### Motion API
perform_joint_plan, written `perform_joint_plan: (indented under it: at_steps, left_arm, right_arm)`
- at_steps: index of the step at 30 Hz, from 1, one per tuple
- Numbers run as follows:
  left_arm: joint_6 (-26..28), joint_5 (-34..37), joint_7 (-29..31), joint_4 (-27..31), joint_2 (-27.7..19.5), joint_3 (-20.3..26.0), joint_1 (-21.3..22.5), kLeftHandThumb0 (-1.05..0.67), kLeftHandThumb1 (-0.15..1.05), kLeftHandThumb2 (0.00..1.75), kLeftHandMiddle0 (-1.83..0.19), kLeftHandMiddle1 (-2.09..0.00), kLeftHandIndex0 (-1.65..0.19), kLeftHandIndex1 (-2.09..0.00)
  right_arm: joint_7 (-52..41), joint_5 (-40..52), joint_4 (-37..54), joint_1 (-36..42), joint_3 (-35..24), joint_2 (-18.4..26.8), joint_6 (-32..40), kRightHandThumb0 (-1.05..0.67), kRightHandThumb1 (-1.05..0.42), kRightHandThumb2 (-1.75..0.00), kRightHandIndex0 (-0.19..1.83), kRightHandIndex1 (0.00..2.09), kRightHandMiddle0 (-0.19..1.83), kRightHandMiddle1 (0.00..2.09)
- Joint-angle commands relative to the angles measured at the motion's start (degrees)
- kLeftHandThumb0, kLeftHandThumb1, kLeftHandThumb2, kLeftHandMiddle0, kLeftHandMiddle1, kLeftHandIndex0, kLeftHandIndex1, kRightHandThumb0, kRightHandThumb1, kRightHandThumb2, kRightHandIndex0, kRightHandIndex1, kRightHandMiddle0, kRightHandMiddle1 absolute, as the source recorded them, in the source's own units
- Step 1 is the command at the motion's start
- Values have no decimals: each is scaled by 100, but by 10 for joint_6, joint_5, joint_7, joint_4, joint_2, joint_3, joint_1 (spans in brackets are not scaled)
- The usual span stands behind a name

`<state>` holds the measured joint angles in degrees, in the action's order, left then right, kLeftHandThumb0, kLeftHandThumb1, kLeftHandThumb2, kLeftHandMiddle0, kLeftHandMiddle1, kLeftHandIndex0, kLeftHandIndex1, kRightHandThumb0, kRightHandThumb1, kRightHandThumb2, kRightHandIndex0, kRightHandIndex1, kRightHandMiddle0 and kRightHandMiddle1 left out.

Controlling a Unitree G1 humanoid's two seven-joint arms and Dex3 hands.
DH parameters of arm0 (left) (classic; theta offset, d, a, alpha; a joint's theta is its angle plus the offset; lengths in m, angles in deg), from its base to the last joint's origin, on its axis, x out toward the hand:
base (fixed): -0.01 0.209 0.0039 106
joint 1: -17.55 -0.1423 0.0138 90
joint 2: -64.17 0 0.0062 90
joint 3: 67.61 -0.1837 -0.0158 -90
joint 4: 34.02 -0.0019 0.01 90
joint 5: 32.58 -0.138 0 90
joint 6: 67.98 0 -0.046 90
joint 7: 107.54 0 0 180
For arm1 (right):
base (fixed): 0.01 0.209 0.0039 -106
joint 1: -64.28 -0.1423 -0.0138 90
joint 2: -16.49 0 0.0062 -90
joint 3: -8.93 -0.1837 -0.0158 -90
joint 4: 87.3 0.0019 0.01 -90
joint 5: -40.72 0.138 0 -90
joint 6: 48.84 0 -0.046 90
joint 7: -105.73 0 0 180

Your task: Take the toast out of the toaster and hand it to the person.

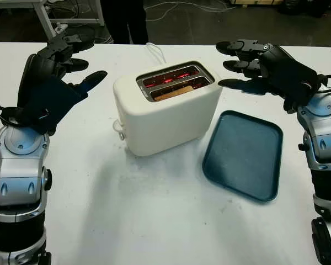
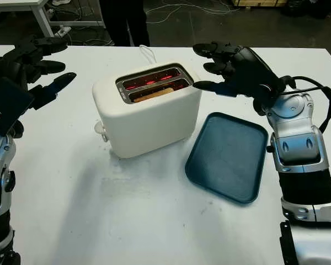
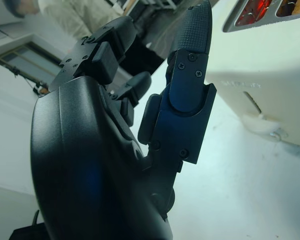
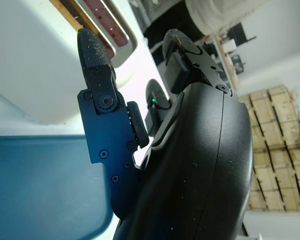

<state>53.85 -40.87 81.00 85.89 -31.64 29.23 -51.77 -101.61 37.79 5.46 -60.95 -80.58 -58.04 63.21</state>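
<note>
Toast: 1 slice (image 1: 172, 91) sits low in the near slot of the white toaster (image 1: 165, 110) at mid-table, elements glowing red.
Right hand: released (image 1: 248, 63), empty, just beside the toaster's right end above the blue tray (image 1: 245, 154).
Left hand: released (image 1: 66, 61), empty, off the toaster's left side.
Person: legs (image 1: 124, 19) beyond the table's far edge.
Risk: fingers reaching into the hot slot could touch the elements; a shallow pinch on the sunken slice might crumble or drop it, and a sideways push could shift the toaster.

One toaster (image 1: 166, 107) with two glowing slots stands on the desk (image 1: 154, 221); one slice of toast (image 1: 175, 91) sits in the near slot. One blue tray (image 1: 244, 153). One person (image 1: 124, 19) at the far edge.
</note>
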Motion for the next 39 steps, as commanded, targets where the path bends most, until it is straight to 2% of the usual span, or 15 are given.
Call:
perform_joint_plan:
  at_steps: [1, 17, 39]
  left_arm:
    - [-6, -2, -3, 6, 0, 2, -3, -70, 92, 14, -27, -85, -40, -46]
    - [-10, -3, -3, -1, -1, 2, 0, -70, 92, 14, -27, -85, -40, -46]
    - [-5, -5, -4, 3, -1, 0, 3, -70, 92, 14, -27, -86, -40, -46]
  right_arm:
    - [1, 3, 5, 4, -3, -1, -2, -59, -90, 0, 44, 3, 42, 0]
    - [1, 7, 8, 0, -5, -6, 10, -52, -89, 0, 40, 2, 40, 0]
    - [1, 0, 10, 2, -4, -1, 7, -54, -90, 0, 41, 3, 40, 1]
